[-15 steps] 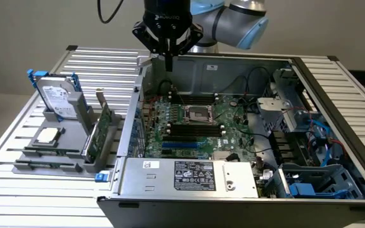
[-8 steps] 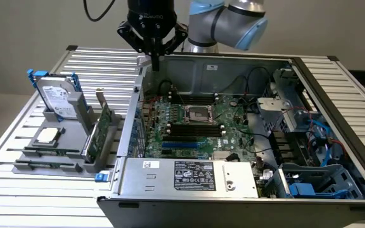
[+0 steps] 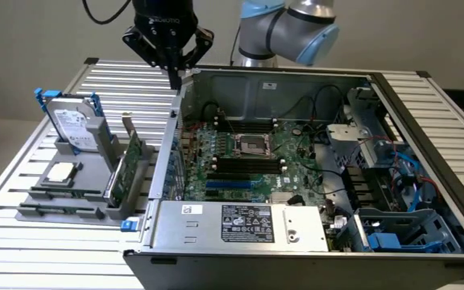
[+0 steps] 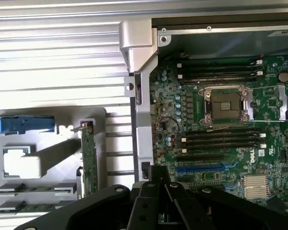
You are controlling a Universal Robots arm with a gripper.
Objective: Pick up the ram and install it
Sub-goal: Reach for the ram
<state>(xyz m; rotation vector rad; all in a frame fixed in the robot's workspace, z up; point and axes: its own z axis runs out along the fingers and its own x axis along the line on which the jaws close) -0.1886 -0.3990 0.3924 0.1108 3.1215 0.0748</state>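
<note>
1. Claw (image 3: 174, 77) (image 4: 158, 184): fingers pressed together to a narrow tip, nothing between them. It hangs high over the side wall of the computer case (image 3: 313, 241) (image 4: 139, 43), near the case's far corner on the exterior view's left.
2. Arm (image 3: 296, 27): grey and pale blue joints show behind the case, by the far edge of the surface (image 3: 449, 115) (image 4: 53, 57).
3. Surface: slatted metal. The open case takes up its middle and the exterior view's right.
4. Holder (image 3: 34, 214) (image 4: 93, 115): grey tray on the surface, just beside the case, toward the edge at the exterior view's left.
5. Ram (image 3: 63, 193) (image 4: 36, 188): reads as a thin dark strip set on edge in a slotted rail at the holder's near end, well apart from the claw. A second rail just beside it looks alike. Chips too small to make out.
6. Also on the holder: hard drive (image 3: 75, 127) standing in a blue frame, processor chip (image 3: 61, 173) (image 4: 26, 165) lying flat, expansion card (image 3: 127, 169) (image 4: 89, 158) upright on the side nearest the case.
7. Motherboard (image 3: 296, 157) (image 4: 273, 148): flat in the case floor, with long black slots (image 3: 248, 163) (image 4: 221, 139) on both sides of the square socket.
</note>
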